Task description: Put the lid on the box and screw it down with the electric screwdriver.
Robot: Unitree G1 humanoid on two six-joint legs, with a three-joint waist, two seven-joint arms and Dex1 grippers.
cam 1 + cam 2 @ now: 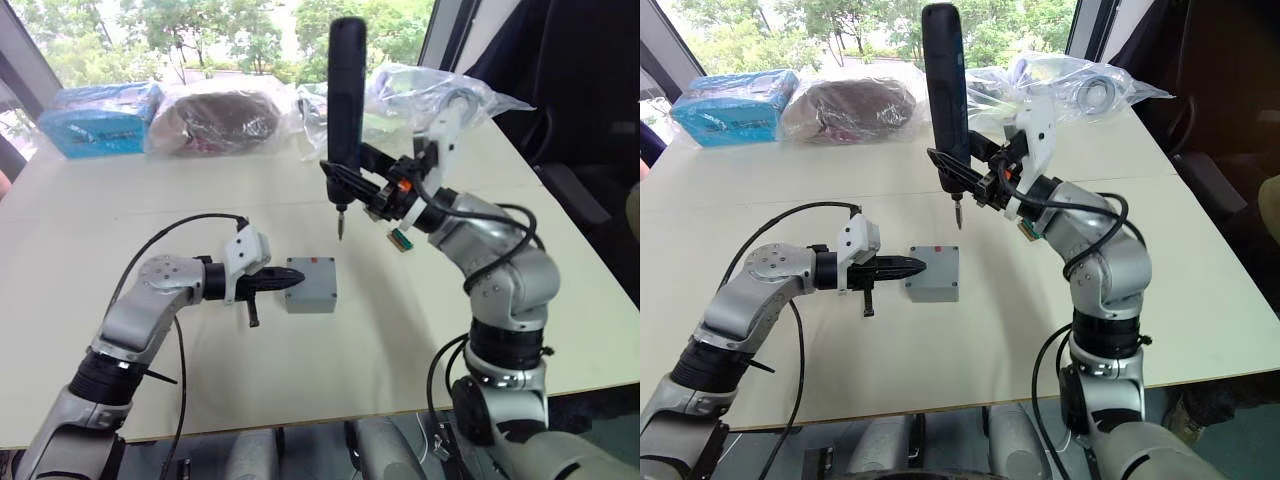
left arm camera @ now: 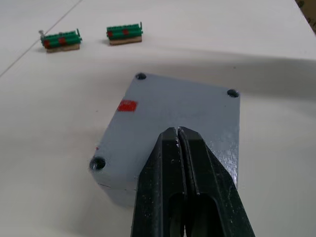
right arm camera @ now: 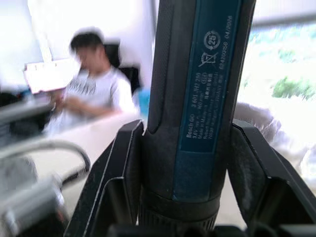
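Pressing my left gripper (image 2: 177, 136), fingers closed together and empty, onto the flat grey plastic lid (image 2: 182, 111) seated on the square grey box (image 1: 310, 285) mid-table, I hold the dark blue-black electric screwdriver (image 1: 345, 90) upright, clamped in my right gripper (image 3: 185, 148), above it.

The square grey plastic lid (image 2: 173, 113) looks matt and smooth, with a small red sticker (image 2: 127, 105) near one edge. The dark blue-black, pen-shaped electric screwdriver (image 1: 346, 90) has a smooth, slightly glossy plastic body with a printed blue label, and a thin metal bit (image 1: 339, 222). The off-white counter (image 1: 150, 190) is matt and smooth. At the upper edge of the frame lie crinkled, glossy clear plastic bags (image 1: 440, 85).
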